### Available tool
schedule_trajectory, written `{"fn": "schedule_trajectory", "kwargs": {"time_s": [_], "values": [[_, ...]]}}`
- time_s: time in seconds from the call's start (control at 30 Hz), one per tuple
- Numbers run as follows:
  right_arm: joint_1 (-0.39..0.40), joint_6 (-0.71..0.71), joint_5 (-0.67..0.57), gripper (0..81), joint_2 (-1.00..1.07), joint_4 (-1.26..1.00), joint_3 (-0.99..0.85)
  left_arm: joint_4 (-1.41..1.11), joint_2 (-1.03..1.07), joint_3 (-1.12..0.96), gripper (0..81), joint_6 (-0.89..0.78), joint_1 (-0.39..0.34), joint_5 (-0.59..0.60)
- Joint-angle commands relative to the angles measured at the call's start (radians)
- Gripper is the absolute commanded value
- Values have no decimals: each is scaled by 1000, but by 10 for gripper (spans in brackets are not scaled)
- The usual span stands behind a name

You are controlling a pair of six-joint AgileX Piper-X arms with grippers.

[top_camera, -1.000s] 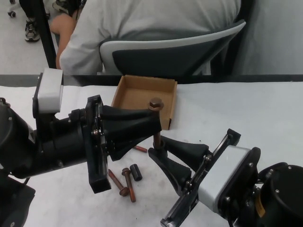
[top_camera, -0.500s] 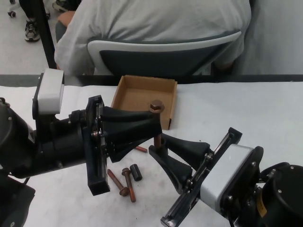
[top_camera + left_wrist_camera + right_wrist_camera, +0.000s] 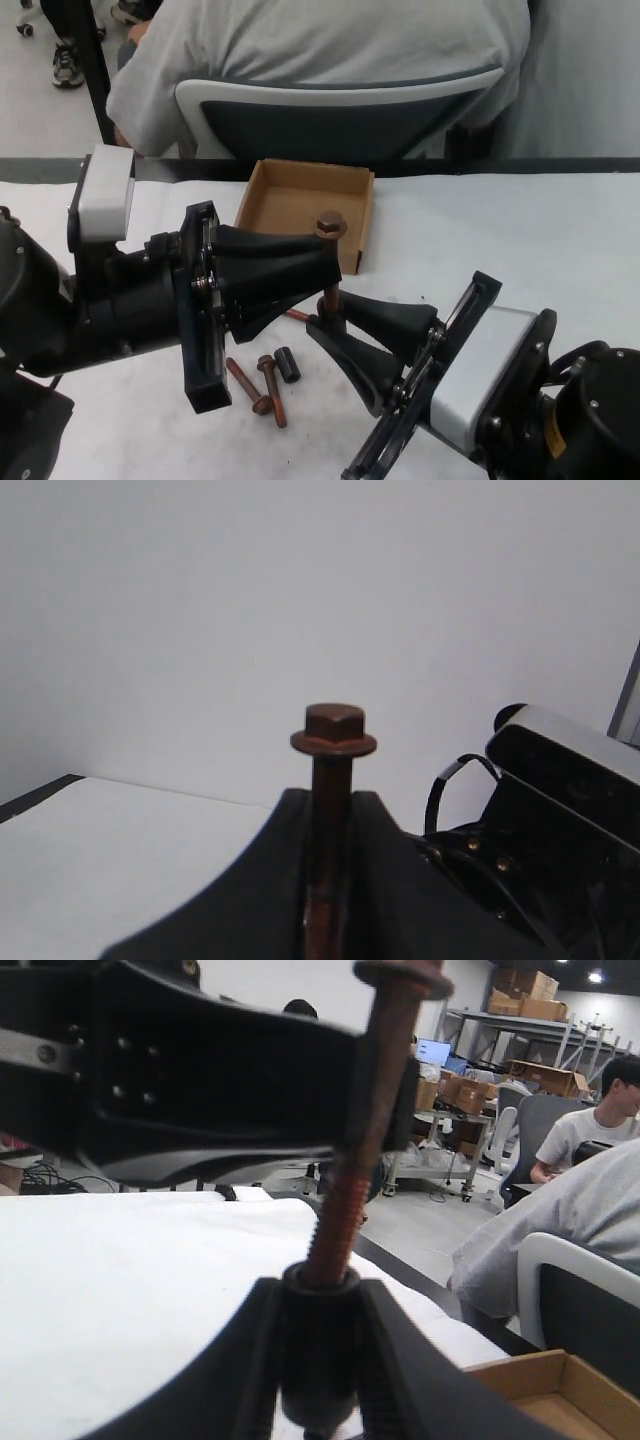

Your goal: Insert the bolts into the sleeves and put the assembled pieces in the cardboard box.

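Right wrist view shows it best: the right gripper [image 3: 320, 1305] is clamped on a dark sleeve [image 3: 318, 1385], mouth upward, I'd say to receive the bolt [image 3: 352, 1175]. The left gripper [image 3: 330, 815] pinches that bolt by its shank, upright with its threaded tip in the sleeve's mouth. It's rusty brown with a flanged hex head. The cardboard box [image 3: 310, 168] sits at 12 o'clock from the pair, and the spare bolts [image 3: 270, 390] and spare sleeve [image 3: 288, 364] lie at 7 o'clock.
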Motion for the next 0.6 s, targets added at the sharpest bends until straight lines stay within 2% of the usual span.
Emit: {"fn": "schedule_trajectory", "kwargs": {"time_s": [0.0, 0.33, 0.57], "values": [[-2, 7, -16, 2, -3, -35, -13, -44, -9, -6, 8, 72, -5, 8], [-2, 7, -13, 2, -3, -83, -13, -28, -9, -6, 8, 129, -5, 38], [-2, 7, -13, 2, -3, -132, -13, -28, -9, -2, 8, 253, -5, 146]]}}
